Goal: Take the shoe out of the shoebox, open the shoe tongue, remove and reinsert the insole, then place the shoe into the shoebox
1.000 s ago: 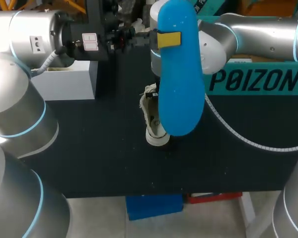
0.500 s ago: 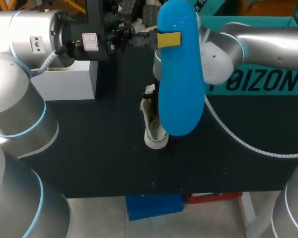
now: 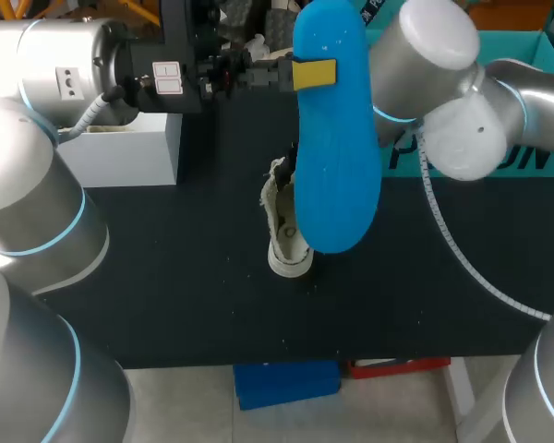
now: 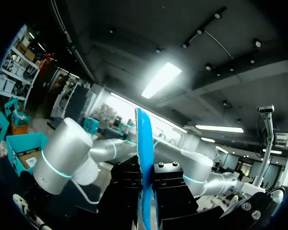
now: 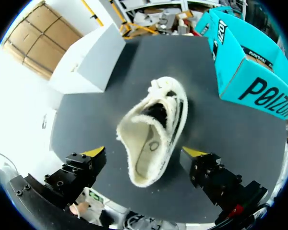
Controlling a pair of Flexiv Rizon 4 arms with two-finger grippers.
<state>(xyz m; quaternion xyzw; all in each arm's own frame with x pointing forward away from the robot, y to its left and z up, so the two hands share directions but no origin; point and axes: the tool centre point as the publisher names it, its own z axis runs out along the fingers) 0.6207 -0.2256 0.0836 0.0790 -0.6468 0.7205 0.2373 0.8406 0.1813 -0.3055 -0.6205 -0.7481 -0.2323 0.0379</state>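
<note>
You have the left gripper [image 4: 145, 191] clamped on the blue insole [image 3: 337, 157], held upright high over the table [image 3: 166, 277]. The shoe [image 5: 153, 139] lies mid-table, long axis about 12 to 6, directly under the right gripper [image 5: 144, 152], whose empty fingers [image 5: 93, 153] stand wide apart either side.

Head view: insole [image 3: 337, 157] covers only the shoe's right side; I still get its open collar and heel. Right arm [image 3: 462, 111] blocks most of the shoebox [image 3: 517, 41]. Left wrist: insole edge-on, lower end cut off.
</note>
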